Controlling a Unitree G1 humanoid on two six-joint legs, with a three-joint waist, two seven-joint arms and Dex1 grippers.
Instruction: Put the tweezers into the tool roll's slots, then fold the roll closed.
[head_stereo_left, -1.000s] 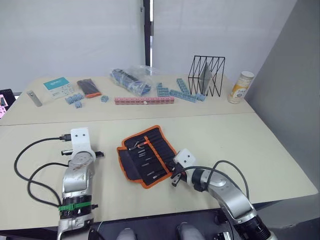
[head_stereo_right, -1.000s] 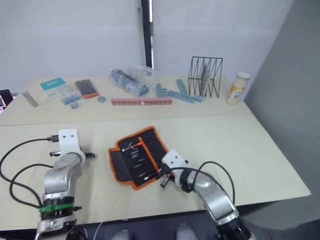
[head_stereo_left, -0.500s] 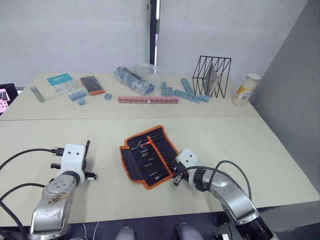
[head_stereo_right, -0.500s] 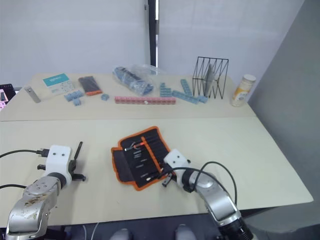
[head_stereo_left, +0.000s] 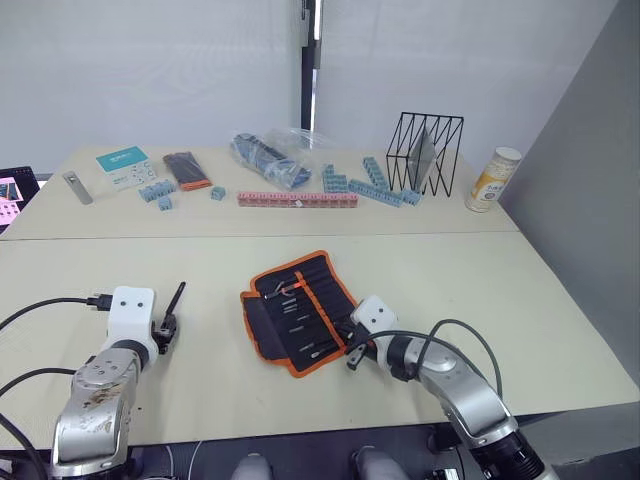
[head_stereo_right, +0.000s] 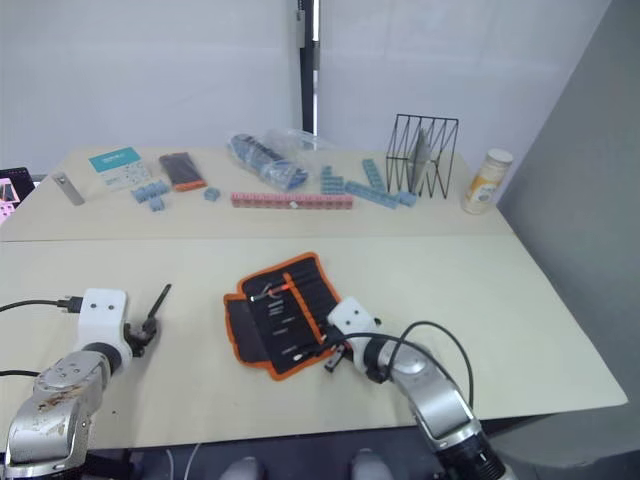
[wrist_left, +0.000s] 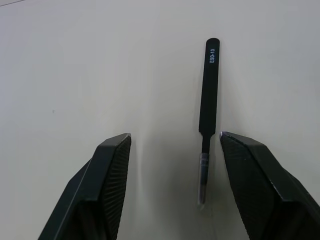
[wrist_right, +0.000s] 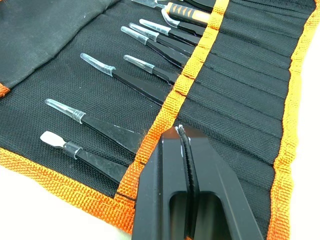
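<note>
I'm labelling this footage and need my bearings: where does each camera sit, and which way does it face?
Left and right eye views: on the head, looking forward and down at the table, the tool roll, both arms.
Left wrist view: along the open left pincer at a loose tweezer.
Right wrist view: along the shut right pincer over the roll's slots.
Shared: the head views also show that tweezer, the roll and both pincers.

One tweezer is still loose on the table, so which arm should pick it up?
Left. Its gripper is open with the loose tweezer lying between the fingers; the right gripper is shut over the tool roll.
</note>
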